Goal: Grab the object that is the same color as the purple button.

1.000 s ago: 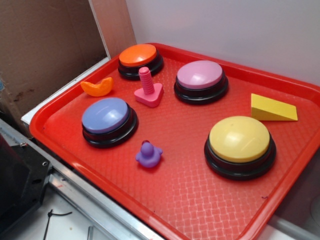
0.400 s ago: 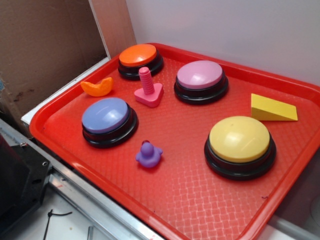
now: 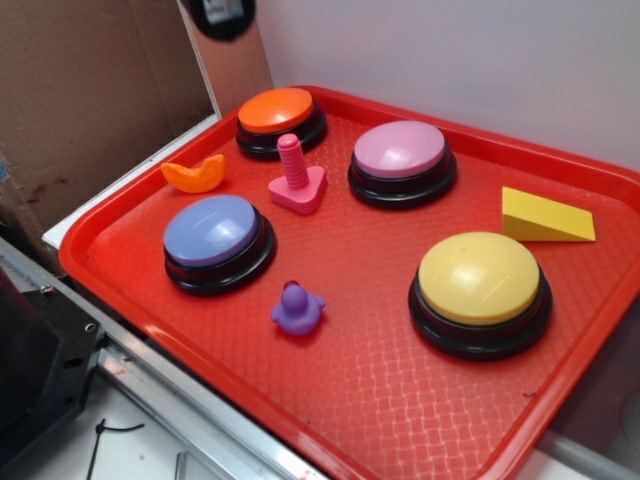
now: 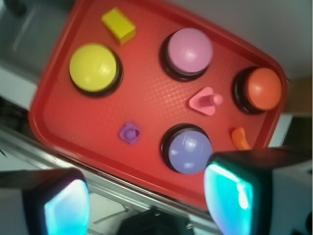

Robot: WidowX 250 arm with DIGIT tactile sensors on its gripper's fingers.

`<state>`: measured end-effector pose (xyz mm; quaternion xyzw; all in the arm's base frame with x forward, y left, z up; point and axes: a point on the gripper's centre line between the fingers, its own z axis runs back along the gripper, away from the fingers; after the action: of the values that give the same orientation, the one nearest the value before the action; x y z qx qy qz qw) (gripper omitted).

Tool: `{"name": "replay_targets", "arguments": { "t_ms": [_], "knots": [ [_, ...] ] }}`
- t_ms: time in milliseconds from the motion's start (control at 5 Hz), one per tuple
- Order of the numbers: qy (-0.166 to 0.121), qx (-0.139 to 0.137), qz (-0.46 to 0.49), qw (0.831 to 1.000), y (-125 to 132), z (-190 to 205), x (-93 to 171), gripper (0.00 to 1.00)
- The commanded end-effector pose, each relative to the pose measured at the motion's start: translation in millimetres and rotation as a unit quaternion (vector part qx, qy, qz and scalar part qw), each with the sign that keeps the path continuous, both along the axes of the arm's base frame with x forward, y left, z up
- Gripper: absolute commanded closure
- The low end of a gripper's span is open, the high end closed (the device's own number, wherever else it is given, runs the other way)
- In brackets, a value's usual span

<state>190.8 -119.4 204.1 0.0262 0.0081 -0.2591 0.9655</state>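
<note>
A metal rail (image 3: 200, 400) is seen along the near edge of the setup, with a black fixture (image 3: 40, 360) at its left. Behind it a red tray (image 3: 360, 400) with a fine embossed grid is laid out. Nearest on the tray, the purple duck toy (image 3: 297, 309) is found, upright and untouched, just to the right of and in front of the purple button (image 3: 217, 243). Well to the right, a yellow button (image 3: 480, 293) is set. Farther back, a pink screw peg (image 3: 297, 178) stands between an orange crescent (image 3: 195, 174) and a pink button (image 3: 402, 163); a yellow wedge (image 3: 545, 217) lies at the right. An orange button (image 3: 281, 121) is placed at the far corner. Brown cardboard (image 3: 90, 100) and a white wall (image 3: 450, 60) close the scene behind.

Compared with the earlier frames, a dark part of the arm (image 3: 222, 15) has appeared at the top edge; the objects are unmoved.

In the wrist view the pincer (image 4: 146, 200) is held spread apart and empty, high above the tray. No readable writing is seen.
</note>
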Motion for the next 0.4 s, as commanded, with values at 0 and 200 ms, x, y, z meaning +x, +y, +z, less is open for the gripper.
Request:
{"name": "replay_targets", "arguments": {
  "t_ms": [0, 200],
  "knots": [
    [0.091, -0.020, -0.022, 0.995, 61, -85, -21, 0.00],
    [-0.032, -0.014, 0.071, 0.997, 78, -63, -44, 0.00]
  ]
}}
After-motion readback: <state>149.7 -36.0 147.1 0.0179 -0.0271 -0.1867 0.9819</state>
